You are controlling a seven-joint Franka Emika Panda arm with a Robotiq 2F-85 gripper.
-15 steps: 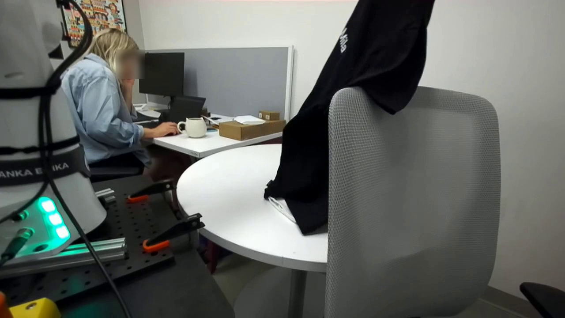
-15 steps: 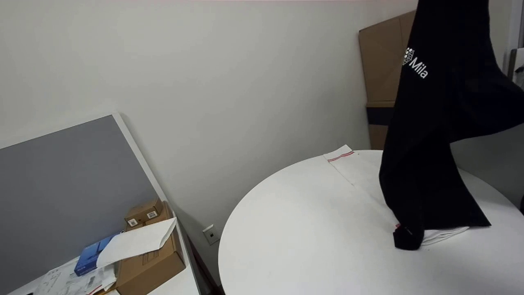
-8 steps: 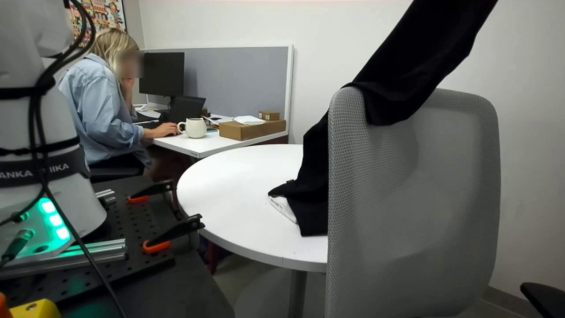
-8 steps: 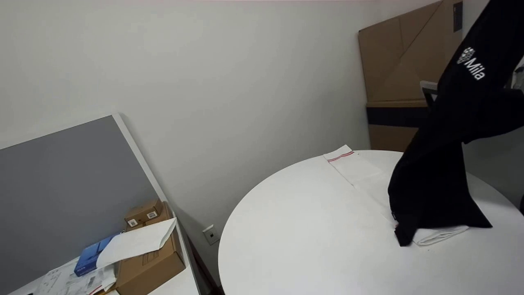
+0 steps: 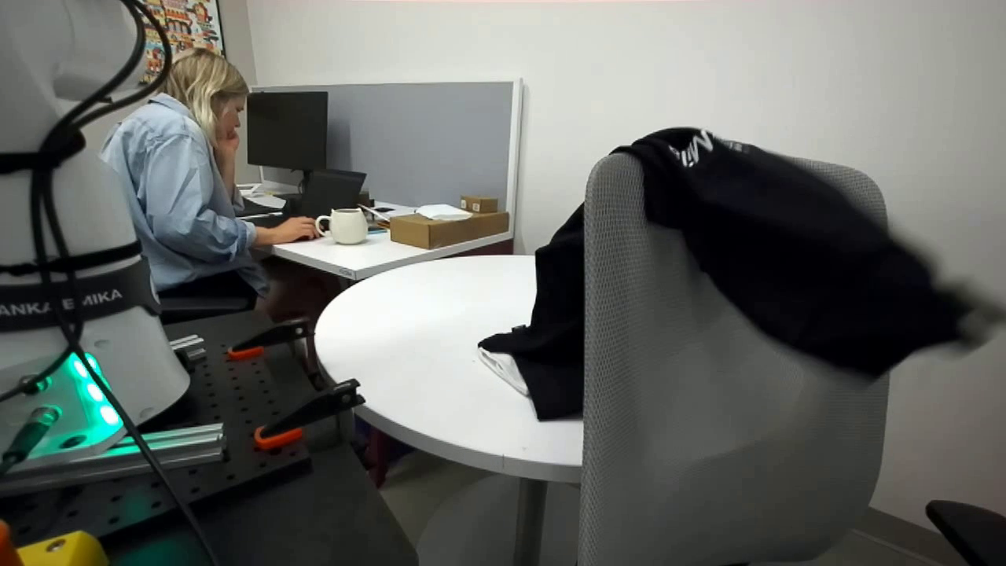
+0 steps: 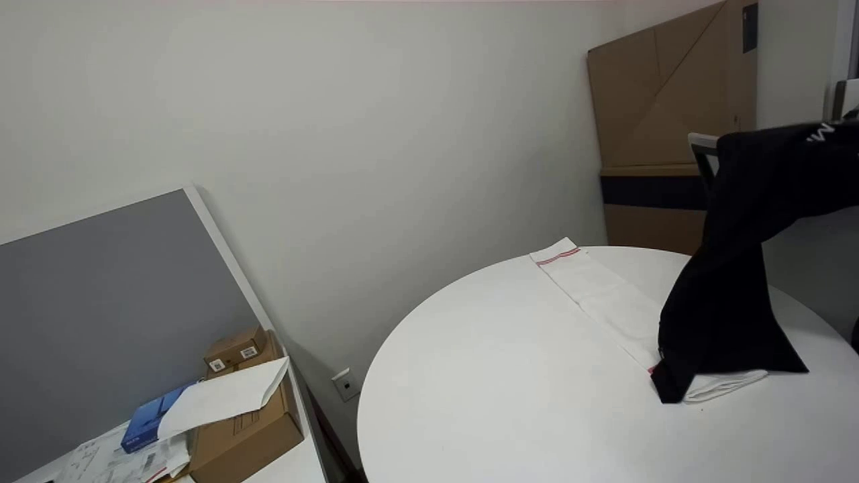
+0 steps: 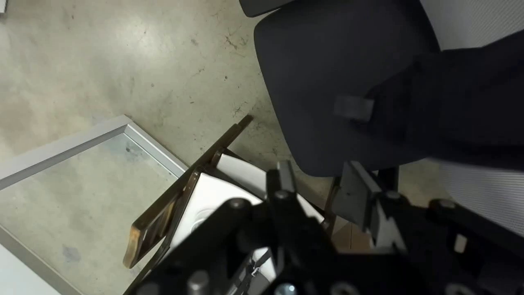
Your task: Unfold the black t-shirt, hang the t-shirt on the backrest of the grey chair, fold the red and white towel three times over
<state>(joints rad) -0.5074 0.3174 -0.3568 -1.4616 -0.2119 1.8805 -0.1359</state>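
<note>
The black t-shirt [image 5: 770,244] lies over the top of the grey chair's backrest [image 5: 731,448], white print near the top edge. Its blurred far end sticks out to the right; its other end rests on the round table. The t-shirt also shows in an exterior view [image 6: 731,268] and at the right of the wrist view [image 7: 462,98]. The red and white towel [image 6: 611,298] lies flat on the table, partly under the t-shirt's hem. My gripper [image 7: 321,184] is open, with nothing between its fingers. It is outside both exterior views.
The round white table [image 5: 416,354] stands beside the chair. A dark seat [image 7: 339,82] is below the gripper, with wooden-framed furniture [image 7: 184,205] near it. A person [image 5: 181,181] sits at a desk with a mug [image 5: 347,226]. Cardboard [image 6: 664,100] leans on the wall.
The t-shirt's upper part, held up out of frame before, has dropped over the chair's backrest and swings to the right. More of the towel is uncovered. The arm has moved far down and sideways.
</note>
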